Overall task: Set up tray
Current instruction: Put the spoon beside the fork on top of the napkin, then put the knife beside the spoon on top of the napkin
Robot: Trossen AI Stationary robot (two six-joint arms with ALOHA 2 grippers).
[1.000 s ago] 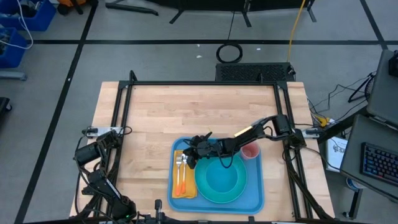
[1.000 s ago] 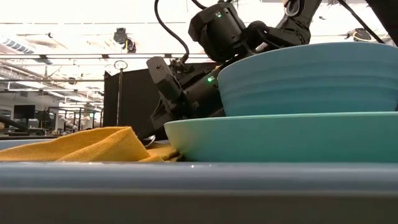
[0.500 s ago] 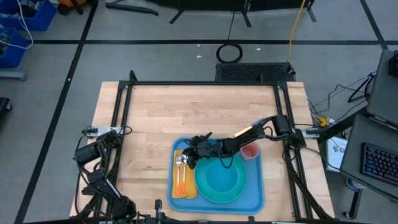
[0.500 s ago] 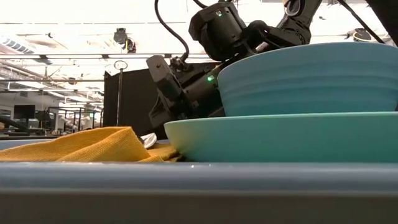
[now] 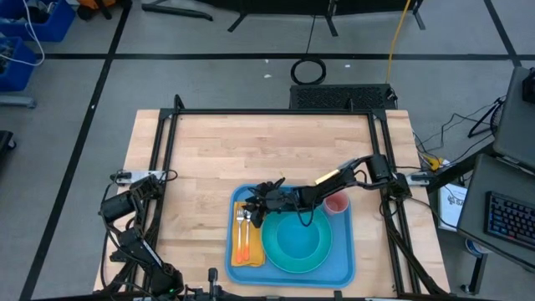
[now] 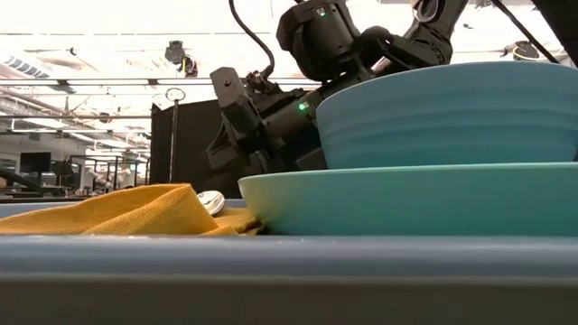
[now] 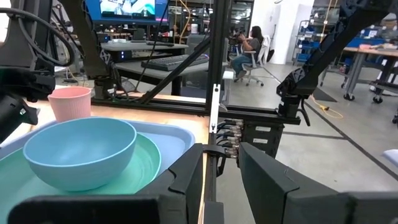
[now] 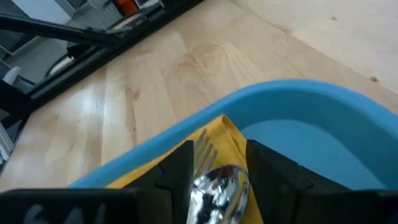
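The blue tray [image 5: 338,263] lies at the table's near edge. It carries a teal plate [image 6: 406,199] with a light blue bowl [image 7: 81,152] on it, a pink cup [image 5: 336,203] and a yellow napkin [image 5: 236,251]. On the napkin lie a fork [image 8: 202,149] and a spoon [image 8: 219,183], orange handles toward the near edge. My right gripper [image 5: 257,203] hovers open just above their far ends, a finger on either side of the spoon's bowl [image 6: 209,200]. My left gripper [image 7: 221,180] waits open at the table's near edge.
Bare wood [image 5: 267,150] stretches over the far half of the table and to the tray's left. A black frame [image 5: 167,150] runs along the table's sides. The bowl and plate stand close beside my right arm [image 5: 334,180].
My right gripper has opened, let go of the spoon and risen a little. The spoon's bowl now rests on the napkin, in plain sight below the fingers.
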